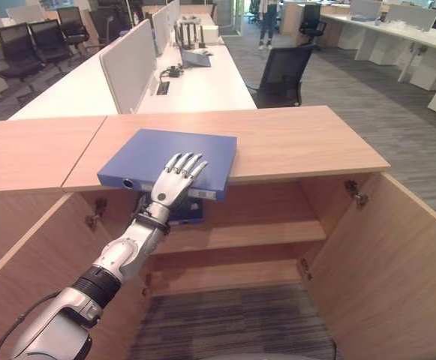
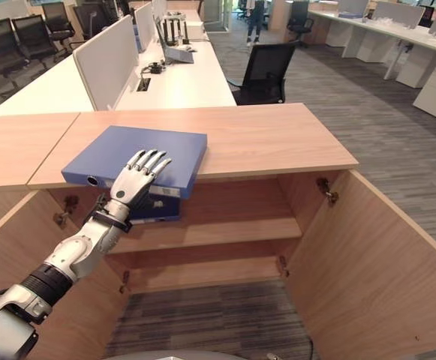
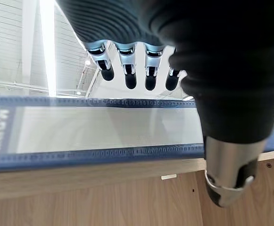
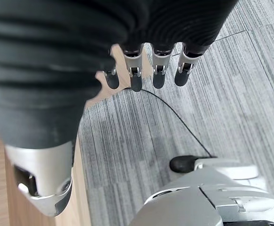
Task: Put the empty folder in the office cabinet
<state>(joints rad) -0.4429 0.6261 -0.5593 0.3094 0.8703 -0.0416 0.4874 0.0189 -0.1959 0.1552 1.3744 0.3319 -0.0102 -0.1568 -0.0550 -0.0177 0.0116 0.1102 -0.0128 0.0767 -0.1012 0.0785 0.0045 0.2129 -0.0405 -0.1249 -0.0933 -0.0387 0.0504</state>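
Wooden cabinet top (image 1: 293, 139) bearing blue folder (image 1: 157, 154), left robot hand (image 1: 174, 180) straight-fingered on it, right robot hand (image 4: 146, 70) relaxed, grey office carpet (image 1: 353, 105)

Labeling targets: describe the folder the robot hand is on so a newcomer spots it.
On the wooden cabinet top, above the open doors, a blue folder lies flat, overhanging the front edge. The left robot hand rests on it; another blue folder sits on the shelf below.

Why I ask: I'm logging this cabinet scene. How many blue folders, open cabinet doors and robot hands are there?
Blue folders: 2, one on the cabinet top, one on the shelf inside
Open cabinet doors: 2, left and right
Robot hands: 2, left on the top folder, right over the carpet
Total: 6
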